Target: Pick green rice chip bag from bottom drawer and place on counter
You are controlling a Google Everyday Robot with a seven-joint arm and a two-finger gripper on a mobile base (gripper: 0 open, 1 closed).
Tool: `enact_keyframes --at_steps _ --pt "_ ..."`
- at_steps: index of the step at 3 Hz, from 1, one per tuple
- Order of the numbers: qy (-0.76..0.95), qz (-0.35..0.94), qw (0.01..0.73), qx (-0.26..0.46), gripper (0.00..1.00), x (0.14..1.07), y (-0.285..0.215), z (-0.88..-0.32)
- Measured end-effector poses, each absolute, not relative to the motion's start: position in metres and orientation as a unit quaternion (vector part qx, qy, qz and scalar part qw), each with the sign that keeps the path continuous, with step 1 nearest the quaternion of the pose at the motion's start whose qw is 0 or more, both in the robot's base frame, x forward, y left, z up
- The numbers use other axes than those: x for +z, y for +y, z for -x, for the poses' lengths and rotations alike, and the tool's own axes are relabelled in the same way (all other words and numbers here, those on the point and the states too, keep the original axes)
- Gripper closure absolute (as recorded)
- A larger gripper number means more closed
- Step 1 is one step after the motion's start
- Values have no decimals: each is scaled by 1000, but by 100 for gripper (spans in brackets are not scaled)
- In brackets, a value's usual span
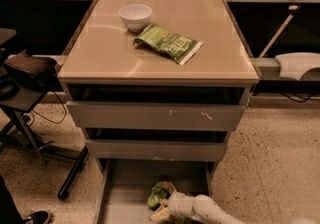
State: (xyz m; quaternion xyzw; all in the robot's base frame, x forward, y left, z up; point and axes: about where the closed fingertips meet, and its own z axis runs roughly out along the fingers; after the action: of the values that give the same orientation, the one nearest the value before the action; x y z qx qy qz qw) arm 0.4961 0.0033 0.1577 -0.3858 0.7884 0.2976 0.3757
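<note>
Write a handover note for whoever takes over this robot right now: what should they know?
Gripper: low in the open shallow grey metal bottom drawer, right at the small bright-green glossy rice chip bag; whether it holds the bag is unclear.
Wide beige glossy counter: carries a round white bowl and a flatter darker-green bag with a white end, not the target.
Done: drawer open, gripper at the bag.
Left: secure the bag, lift it out, set it on the counter.

Counter [100, 63] holds bowl [135, 16] and flat green bag [167, 43]; gripper [161, 212] in bottom drawer [125, 188].
</note>
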Motion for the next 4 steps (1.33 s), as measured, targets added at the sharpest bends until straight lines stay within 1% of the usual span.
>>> enact_keyframes --at_steps 1,2,3,4 --pt "796 375 357 313 0 132 -8 -490" --pt "796 375 357 313 0 133 -8 -490" --pt "796 375 357 313 19 133 -8 -490" --pt "796 375 357 313 42 133 -8 -490"
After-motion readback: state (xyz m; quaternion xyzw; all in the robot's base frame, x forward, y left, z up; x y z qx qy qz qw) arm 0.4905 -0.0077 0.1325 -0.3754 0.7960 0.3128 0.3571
